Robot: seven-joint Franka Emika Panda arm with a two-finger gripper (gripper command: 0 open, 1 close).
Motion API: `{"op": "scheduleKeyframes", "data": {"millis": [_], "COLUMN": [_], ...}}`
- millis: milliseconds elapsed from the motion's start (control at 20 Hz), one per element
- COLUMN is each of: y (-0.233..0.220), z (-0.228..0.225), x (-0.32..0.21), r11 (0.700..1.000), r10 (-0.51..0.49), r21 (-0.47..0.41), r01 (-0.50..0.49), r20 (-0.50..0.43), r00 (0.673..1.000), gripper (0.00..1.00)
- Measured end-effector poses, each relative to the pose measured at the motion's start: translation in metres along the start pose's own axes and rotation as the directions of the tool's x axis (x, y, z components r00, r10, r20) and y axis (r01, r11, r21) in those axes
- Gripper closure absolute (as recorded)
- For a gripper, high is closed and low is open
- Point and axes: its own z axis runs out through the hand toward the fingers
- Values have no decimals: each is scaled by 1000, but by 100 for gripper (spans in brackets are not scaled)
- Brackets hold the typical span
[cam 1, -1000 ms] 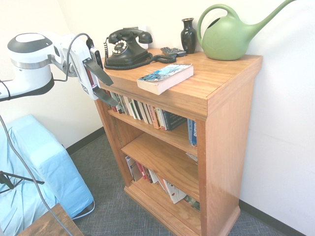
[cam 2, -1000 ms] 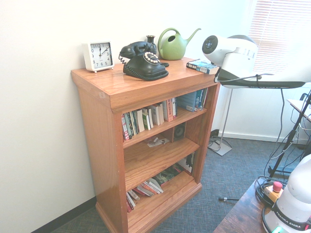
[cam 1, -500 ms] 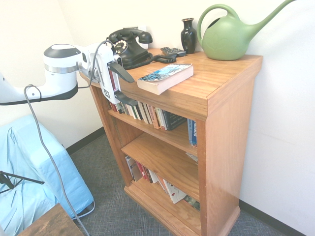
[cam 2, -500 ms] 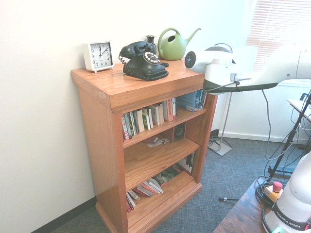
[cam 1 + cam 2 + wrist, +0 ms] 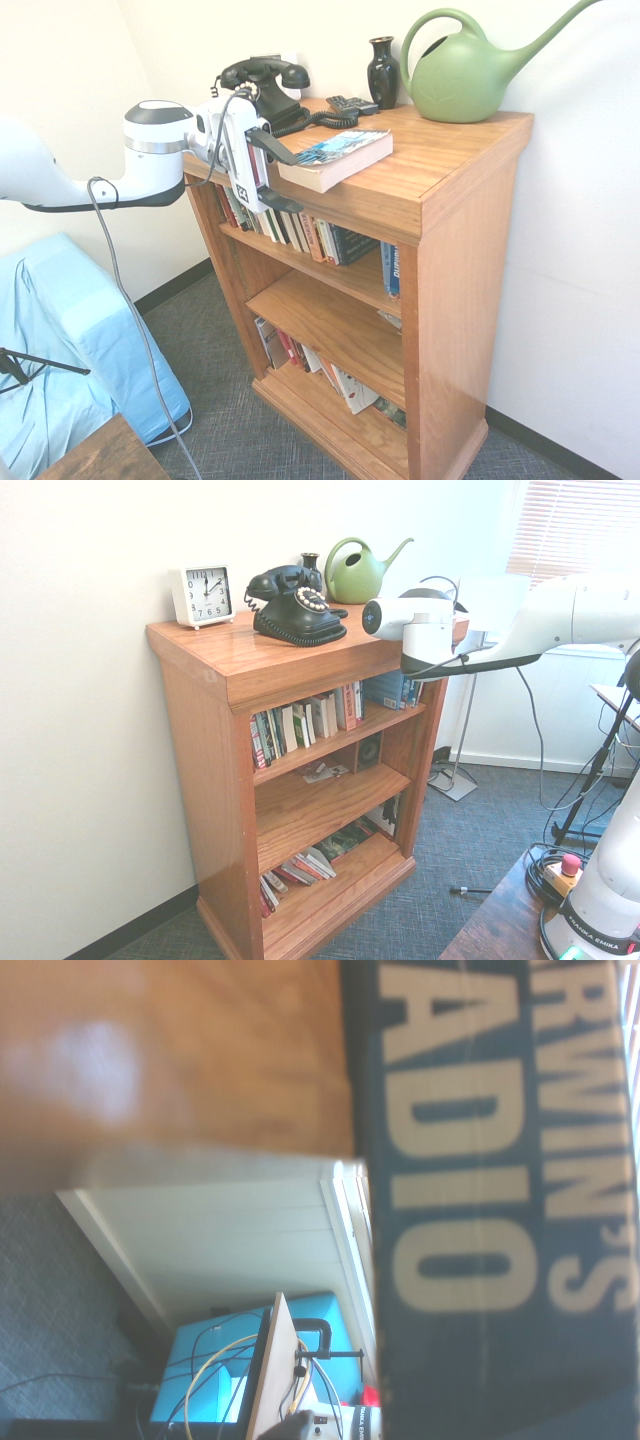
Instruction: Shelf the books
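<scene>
The book, a thick paperback with a blue cover and cream page edges, lies flat on the wooden shelf's top, near its front edge. My gripper comes in from the left and stands open right at the book's near end, one finger higher and one lower than that end. I cannot tell whether it touches. In the wrist view the book's spine fills the right half, with large pale "RADIO" lettering sideways. In the second exterior view the arm hides both the book and the gripper at the shelf.
On the top stand a black rotary phone, a black vase, a green watering can and a white clock. Rows of books fill the upper shelf, more lie on the bottom one. A blue-covered object stands at left.
The arm has swung right along the shelf's front, bringing the open gripper from beyond the left corner up to the book's end. The book has not moved.
</scene>
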Motion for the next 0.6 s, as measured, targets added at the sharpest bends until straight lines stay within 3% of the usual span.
{"op": "scheduleKeyframes", "data": {"millis": [600], "y": [-9], "z": [5], "x": [19], "r11": [1000], "r10": [23], "r21": [2], "r01": [-23], "r20": [-12], "r00": [1000], "gripper": [0]}}
